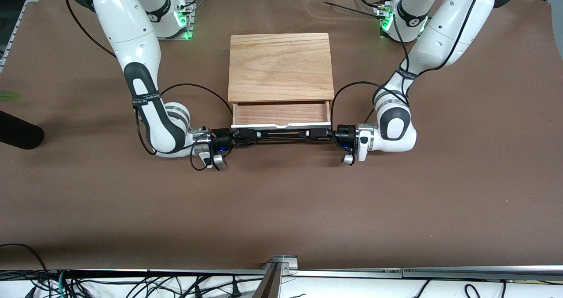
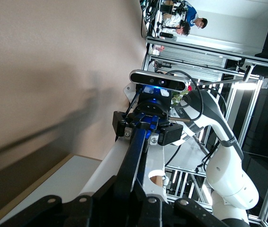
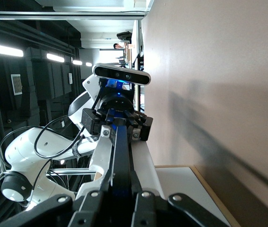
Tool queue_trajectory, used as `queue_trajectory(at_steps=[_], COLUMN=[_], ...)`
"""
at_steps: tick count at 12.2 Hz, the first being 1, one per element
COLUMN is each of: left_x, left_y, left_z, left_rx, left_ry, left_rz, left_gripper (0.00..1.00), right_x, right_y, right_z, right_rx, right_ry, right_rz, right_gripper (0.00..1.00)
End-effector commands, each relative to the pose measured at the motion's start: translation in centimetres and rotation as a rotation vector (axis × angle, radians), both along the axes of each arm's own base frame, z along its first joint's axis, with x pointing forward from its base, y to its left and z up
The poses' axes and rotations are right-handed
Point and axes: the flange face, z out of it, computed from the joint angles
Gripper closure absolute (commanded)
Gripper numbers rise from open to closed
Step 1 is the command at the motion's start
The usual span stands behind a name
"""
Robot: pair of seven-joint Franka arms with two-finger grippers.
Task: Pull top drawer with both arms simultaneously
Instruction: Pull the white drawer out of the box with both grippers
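Observation:
The top drawer (image 1: 281,125) stands partly pulled out of the oak cabinet (image 1: 280,65), and its wood tray (image 1: 281,112) shows. My right gripper (image 1: 246,135) is shut on the black bar handle (image 1: 281,134) at the end toward the right arm. My left gripper (image 1: 319,133) is shut on its other end. In the left wrist view my gripper (image 2: 135,201) clamps the handle (image 2: 136,156) beside the white front (image 2: 103,168), with the right gripper (image 2: 146,125) farther along. In the right wrist view my gripper (image 3: 122,201) clamps the handle (image 3: 121,151), with the left gripper (image 3: 117,123) farther along.
A black rounded object (image 1: 17,133) lies at the right arm's end of the table, with a green scrap (image 1: 9,96) near it. A metal post (image 1: 275,274) stands at the table edge nearest the front camera. Brown tabletop (image 1: 281,201) spreads in front of the drawer.

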Motion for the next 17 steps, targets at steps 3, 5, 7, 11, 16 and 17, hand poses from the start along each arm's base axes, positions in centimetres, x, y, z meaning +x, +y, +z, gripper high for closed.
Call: queue_trajectory(at_steps=[3, 5, 7, 11, 16, 17], left_x=[2.3, 2.5, 2.6, 2.3, 1.5, 1.1], left_y=[2.2, 2.3, 2.3, 2.4, 2.5, 2.5], left_z=[0.6, 0.4, 0.2, -0.1, -0.5, -0.7], left_rx=[-0.017, -0.017, -0.018, -0.019, -0.027, -0.025], left_ry=[0.066, 0.066, 0.066, 0.076, 0.081, 0.087], left_rz=[0.022, 0.024, 0.025, 0.025, 0.015, 0.015], left_gripper=[1.00, 1.00, 1.00, 1.00, 0.67, 0.45], right_x=[3.5, 4.0, 4.4, 5.0, 5.8, 5.9], right_y=[-4.0, -3.8, -3.8, -3.6, -3.6, -3.6], right_z=[-0.9, -1.1, -1.0, -0.5, -0.6, -0.7], right_rx=[-0.033, -0.030, -0.044, -0.047, -0.063, -0.066], right_ry=[-0.016, -0.024, -0.009, -0.011, 0.002, 0.003], right_rz=[-0.084, -0.083, -0.096, -0.100, -0.117, -0.119], right_gripper=[0.92, 0.92, 0.92, 0.92, 0.92, 0.92])
